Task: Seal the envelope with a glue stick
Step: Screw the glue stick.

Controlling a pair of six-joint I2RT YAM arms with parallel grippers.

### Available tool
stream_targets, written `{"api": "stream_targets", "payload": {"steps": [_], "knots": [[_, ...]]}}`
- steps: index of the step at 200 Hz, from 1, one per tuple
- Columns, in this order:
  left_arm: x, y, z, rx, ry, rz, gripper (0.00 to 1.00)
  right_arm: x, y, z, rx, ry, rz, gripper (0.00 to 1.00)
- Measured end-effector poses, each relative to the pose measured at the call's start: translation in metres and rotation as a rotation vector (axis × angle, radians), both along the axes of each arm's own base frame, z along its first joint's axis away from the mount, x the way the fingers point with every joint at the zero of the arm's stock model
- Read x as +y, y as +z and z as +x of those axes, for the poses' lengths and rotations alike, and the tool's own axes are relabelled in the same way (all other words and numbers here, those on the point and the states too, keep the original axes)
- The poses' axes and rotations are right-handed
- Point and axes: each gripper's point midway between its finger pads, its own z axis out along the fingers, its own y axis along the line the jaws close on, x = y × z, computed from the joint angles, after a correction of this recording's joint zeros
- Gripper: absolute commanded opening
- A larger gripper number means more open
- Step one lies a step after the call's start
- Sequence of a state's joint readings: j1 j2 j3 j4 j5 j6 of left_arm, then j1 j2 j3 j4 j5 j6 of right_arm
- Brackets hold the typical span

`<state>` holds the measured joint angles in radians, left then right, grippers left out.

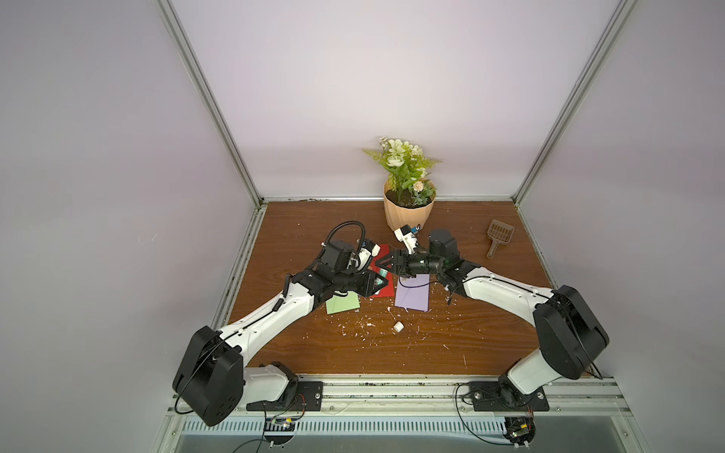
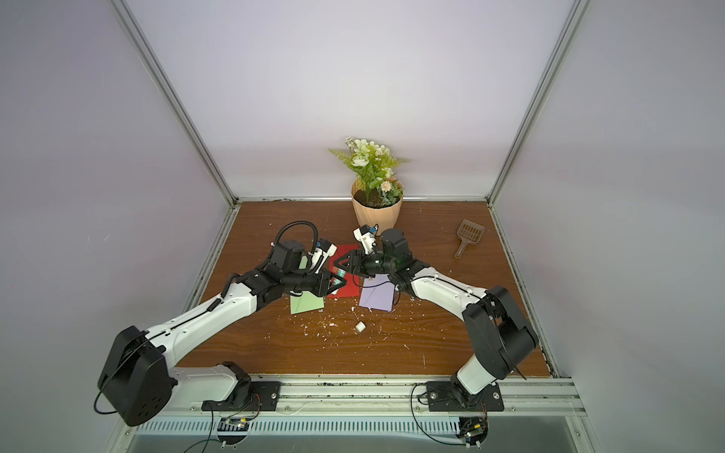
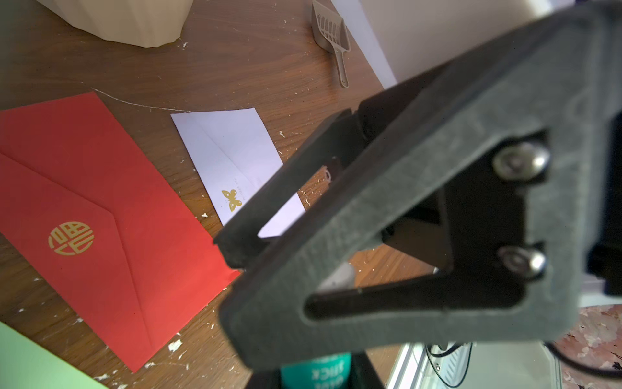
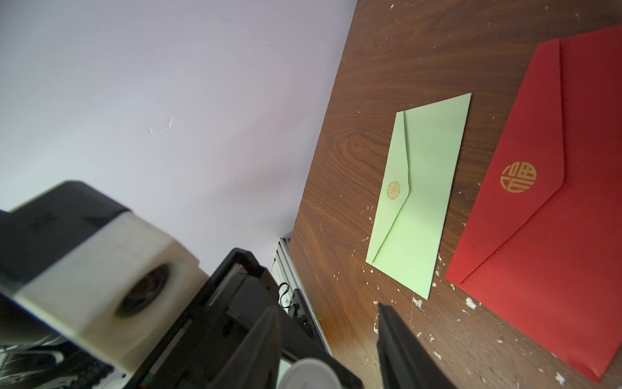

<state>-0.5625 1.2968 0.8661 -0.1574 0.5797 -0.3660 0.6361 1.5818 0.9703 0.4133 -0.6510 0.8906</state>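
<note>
Left fingers (image 1: pixel 382 290) clamp the glue stick (image 3: pixel 316 370), teal label reading "STICK", over the gold-emblemed red envelope (image 3: pixel 101 208) in the middle of the worktop (image 1: pixel 431 353). The right fingers (image 4: pixel 400 340), at its 12 o'clock, stand narrowly apart.

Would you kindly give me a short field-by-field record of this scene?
Left tool: shut on the white glue stick with a teal label
Right tool: open, either side of the stick's white end
Small white cylindrical cap: loose on the brown wooden table
Envelopes: red paper envelope between light green paper envelope and lavender paper envelope, flaps folded down
Back of table: beige flower pot; brown plastic scoop
</note>
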Motion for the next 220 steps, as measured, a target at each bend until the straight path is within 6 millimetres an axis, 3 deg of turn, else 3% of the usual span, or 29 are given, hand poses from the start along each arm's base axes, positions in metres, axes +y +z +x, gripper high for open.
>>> {"api": "stream_targets", "payload": {"steps": [53,115,185,220], "knots": [[-0.001,-0.007,0.002,0.012,0.003,0.012,0.12,0.001,-0.002,-0.001,0.015,-0.005,0.002,0.18],[-0.007,0.0,-0.01,0.044,-0.063,-0.045,0.12,-0.005,0.006,-0.015,-0.037,0.041,0.122,0.0],[-0.015,0.063,-0.044,0.001,-0.23,-0.312,0.13,-0.02,0.079,-0.06,-0.194,0.266,0.461,0.01],[-0.014,0.06,-0.053,0.04,-0.257,-0.339,0.13,-0.019,0.077,-0.069,-0.139,0.336,0.491,0.42]]}}
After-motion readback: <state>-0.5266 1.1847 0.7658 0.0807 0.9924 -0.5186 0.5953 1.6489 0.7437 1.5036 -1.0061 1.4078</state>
